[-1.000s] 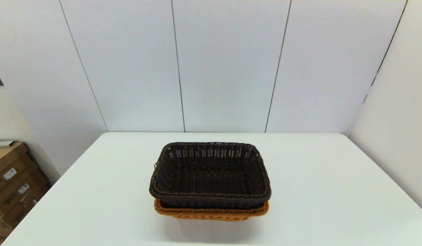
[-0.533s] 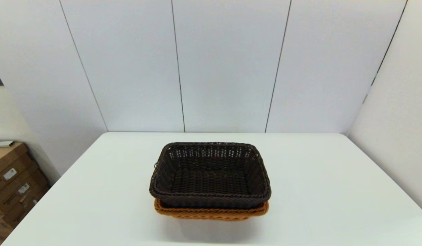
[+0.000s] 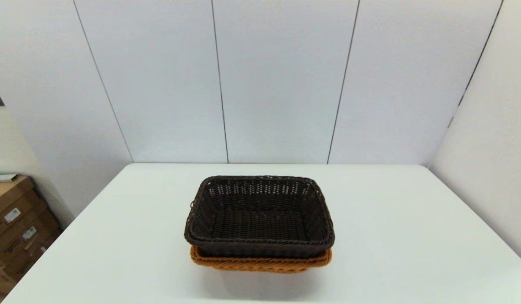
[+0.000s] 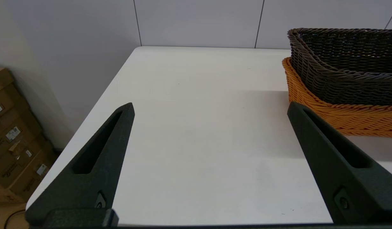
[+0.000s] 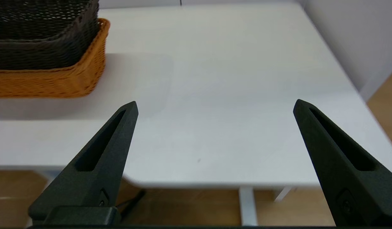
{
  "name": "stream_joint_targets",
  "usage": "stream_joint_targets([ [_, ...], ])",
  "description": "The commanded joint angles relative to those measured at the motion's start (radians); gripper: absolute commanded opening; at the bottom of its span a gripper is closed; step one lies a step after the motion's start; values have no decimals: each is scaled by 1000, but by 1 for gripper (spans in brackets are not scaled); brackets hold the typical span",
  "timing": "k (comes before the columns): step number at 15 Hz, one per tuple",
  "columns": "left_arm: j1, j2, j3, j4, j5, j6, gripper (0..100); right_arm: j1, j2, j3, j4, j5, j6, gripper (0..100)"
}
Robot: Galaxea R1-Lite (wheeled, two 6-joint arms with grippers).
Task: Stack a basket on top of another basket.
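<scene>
we see the dark brown basket (image 3: 259, 216) nested inside the orange-tan basket (image 3: 260, 264) in the lower middle of the head view, both sitting on the white table (image 3: 391, 236). the dark one rides higher, its braided rim standing clear above the orange rim, and only a strip of orange weave peeks out along the near side and at the two near corners. the dark basket looks level and holds nothing. neither of our arms shows in the head view. in the left wrist view our left gripper (image 4: 210, 108) hangs over bare tabletop near the table's edge, its two black fingers (image 4: 97, 162) spread wide apart and gripping nothing; the stacked pair sits at the upper right of that frame, the dark basket (image 4: 342, 63) seated in the orange one (image 4: 339, 117), apart from the fingertips. cardboard boxes (image 4: 11, 140) stand on the floor at the left edge of that frame, and they also show at the lower left of the head view. in the right wrist view our right gripper (image 5: 215, 106) is held out by the table's near edge, fingers (image 5: 97, 159) likewise spread wide with nothing between them; the baskets fill the upper left corner there, dark (image 5: 43, 35) over orange (image 5: 56, 79), well apart from the gripper, with floor showing below the table edge.
</scene>
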Motion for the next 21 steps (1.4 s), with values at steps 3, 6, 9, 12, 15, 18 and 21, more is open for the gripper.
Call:
stream_joint_targets([
  [3,0,0,0,-1,1,-1,100,0,0,232,-385,2,-92,100],
  [6,0,0,0,1,1,-1,100,0,0,232,-387,2,-58,100],
  [9,0,0,0,1,1,-1,100,0,0,232,-387,2,-57,100],
  [12,0,0,0,1,1,-1,100,0,0,232,-387,1,-57,100],
  [15,0,0,0,-1,1,-1,100,0,0,233,-387,1,-58,100],
  [18,0,0,0,-1,1,-1,100,0,0,232,-387,2,-55,100],
  [21,0,0,0,-1,1,-1,100,0,0,232,-387,2,-55,100],
])
